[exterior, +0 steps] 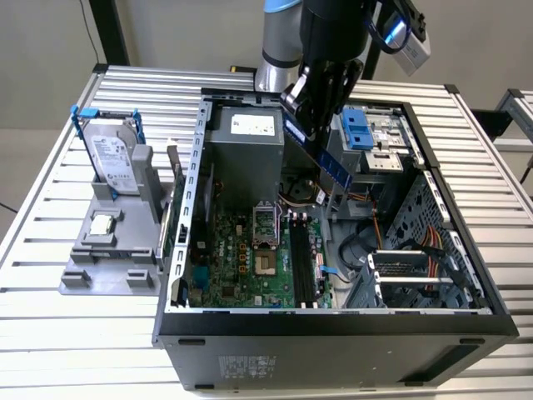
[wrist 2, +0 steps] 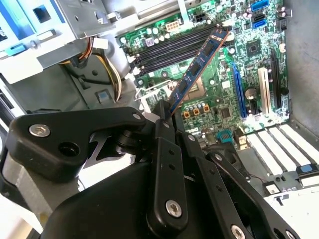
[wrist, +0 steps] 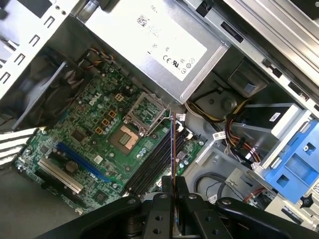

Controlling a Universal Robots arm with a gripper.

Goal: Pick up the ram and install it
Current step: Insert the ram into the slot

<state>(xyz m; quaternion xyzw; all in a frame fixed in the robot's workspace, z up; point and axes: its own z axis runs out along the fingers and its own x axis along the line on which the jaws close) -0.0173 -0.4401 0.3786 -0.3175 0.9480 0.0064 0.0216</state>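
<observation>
My gripper (exterior: pixel 310 107) is shut on the ram (exterior: pixel 321 157), a long dark blue stick that hangs tilted above the open computer case (exterior: pixel 333 329). In the second wrist view the ram (wrist 2: pixel 197 69) juts out from between the black fingers (wrist 2: pixel 163 124) toward the green motherboard (wrist 2: pixel 219 107). It shows edge-on as the ram (wrist: pixel 172 149) in the first wrist view, above the black memory slots (wrist: pixel 152 164). Those slots (exterior: pixel 301 260) lie well below the stick, apart from it, next to the open processor socket (exterior: pixel 262 250).
A grey holder (exterior: pixel 108 258) at the exterior view's left carries a silver hard drive (exterior: pixel 112 154) with a blue bracket and a square processor chip (exterior: pixel 102 223). Inside the case are a grey power supply (exterior: pixel 246 137), a blue drive bracket (exterior: pixel 360 129) and cable bundles (exterior: pixel 416 242).
</observation>
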